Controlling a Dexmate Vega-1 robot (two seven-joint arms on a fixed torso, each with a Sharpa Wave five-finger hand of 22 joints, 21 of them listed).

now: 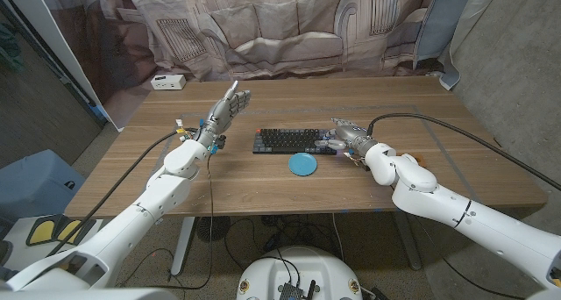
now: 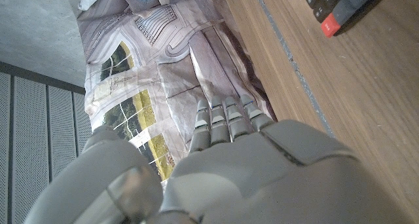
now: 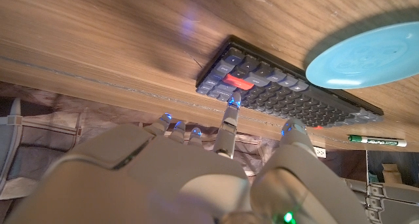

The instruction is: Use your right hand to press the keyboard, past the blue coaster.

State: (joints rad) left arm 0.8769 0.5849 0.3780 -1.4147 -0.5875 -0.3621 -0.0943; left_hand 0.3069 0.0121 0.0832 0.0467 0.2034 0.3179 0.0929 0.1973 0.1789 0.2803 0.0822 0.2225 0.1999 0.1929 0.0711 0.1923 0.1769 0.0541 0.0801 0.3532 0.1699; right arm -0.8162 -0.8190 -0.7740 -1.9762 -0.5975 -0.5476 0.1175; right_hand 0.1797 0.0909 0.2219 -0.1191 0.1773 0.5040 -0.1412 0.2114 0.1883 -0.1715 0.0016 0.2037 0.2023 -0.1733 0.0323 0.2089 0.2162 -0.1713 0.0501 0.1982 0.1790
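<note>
Left hand [image 1: 230, 107] held up above the surface [image 1: 140, 173] left of the keyboard [image 1: 294, 140], fingers straight and close together, holding nothing. Keyboard lies mid-surface, long axis running left to right, with the blue coaster [image 1: 304, 164] just in front of it on the robot's side. Right hand [image 1: 346, 133] sits over the keyboard's right end, one finger extended down to the keys there and the rest held out nearly straight, nothing gripped; it is clearly the nearer hand, so the press looks to need only a short downward push.
</note>
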